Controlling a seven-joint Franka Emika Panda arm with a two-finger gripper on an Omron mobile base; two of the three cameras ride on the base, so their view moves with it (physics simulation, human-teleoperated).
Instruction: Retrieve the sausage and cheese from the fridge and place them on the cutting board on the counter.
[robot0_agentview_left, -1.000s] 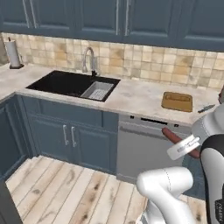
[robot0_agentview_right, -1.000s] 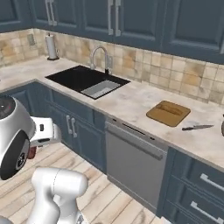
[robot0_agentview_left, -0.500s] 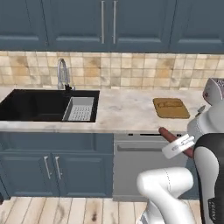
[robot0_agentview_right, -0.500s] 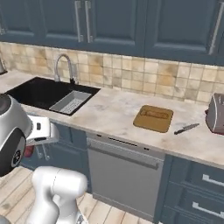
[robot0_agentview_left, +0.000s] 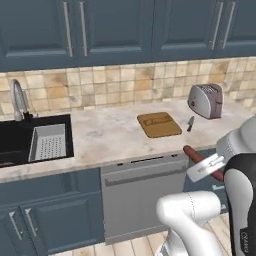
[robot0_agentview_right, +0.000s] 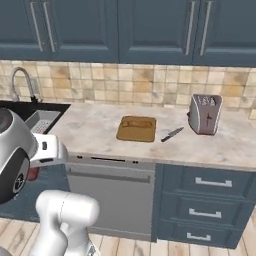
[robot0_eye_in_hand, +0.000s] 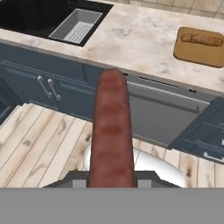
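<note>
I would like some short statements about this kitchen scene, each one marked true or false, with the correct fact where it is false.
1. The gripper holds the sausage. True.
2. The sausage already lies on the cutting board. False: it is in the gripper, in front of the counter, not on the board.
3. A knife lies between the cutting board and the toaster. True.
4. The toaster stands inside the sink. False: it stands on the counter, beyond the cutting board, far from the sink.
5. The dishwasher door hangs open. False: it is closed.

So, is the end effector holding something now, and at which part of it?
Yes. The end effector is shut on the sausage, gripping it around the middle; the ends stick out on both sides.
</note>
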